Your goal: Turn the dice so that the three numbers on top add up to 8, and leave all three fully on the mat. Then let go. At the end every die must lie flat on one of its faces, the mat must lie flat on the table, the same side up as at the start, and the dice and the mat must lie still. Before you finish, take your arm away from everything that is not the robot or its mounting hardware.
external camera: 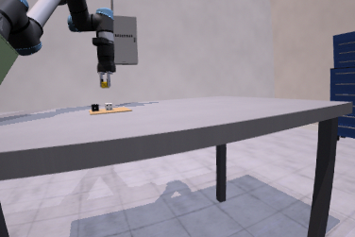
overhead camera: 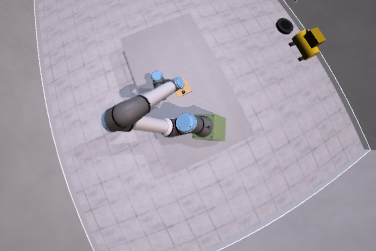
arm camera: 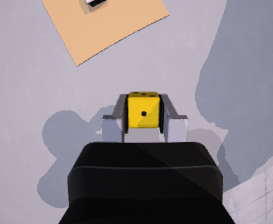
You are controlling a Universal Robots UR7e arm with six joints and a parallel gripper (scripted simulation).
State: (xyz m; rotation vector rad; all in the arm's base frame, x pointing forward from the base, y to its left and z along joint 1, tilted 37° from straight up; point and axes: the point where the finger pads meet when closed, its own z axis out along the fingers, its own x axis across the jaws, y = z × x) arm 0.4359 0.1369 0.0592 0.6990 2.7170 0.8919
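Jaws [external camera: 105, 84] closed on the yellow die [external camera: 104, 84] [arm camera: 143, 113], held above the bench [external camera: 198, 117] [arm camera: 22, 100], left of centre in the exterior view. Below, black die [external camera: 94, 108] and white die [external camera: 109, 106] sit on the mat [external camera: 124, 110] [arm camera: 122, 35] [overhead camera: 186, 88]. So 2 of 3 are placed. We judge left: set yellow down on the mat, check for 8, release, withdraw. We cannot read all 3 tops.
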